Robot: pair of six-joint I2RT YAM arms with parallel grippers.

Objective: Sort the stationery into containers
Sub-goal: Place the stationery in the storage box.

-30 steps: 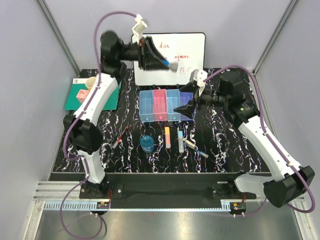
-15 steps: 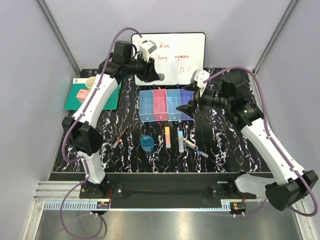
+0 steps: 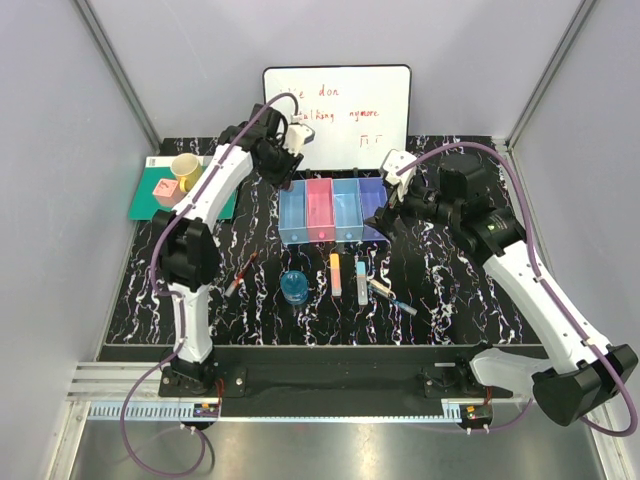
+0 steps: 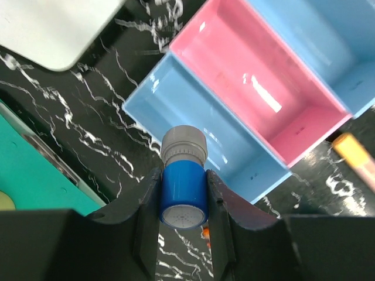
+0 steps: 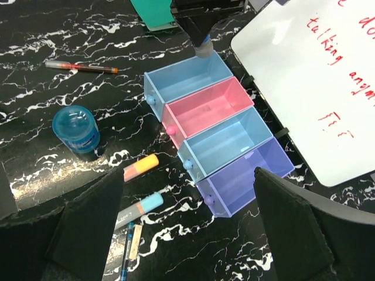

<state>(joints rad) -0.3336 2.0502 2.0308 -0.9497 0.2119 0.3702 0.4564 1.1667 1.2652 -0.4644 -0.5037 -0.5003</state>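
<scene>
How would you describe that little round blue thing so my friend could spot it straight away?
Find the row of four coloured bins in the middle of the black marbled table. On the arms' side of its left end sits a round blue tub, between a thin red pen and an orange marker. It alone is round; its neighbours are long and thin.

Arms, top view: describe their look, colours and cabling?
Both the left arm and right arm have white link shells, black joint housings and black bases. A purple cable loops along each. The left gripper and right gripper have matte black, wedge-shaped fingers.
</scene>
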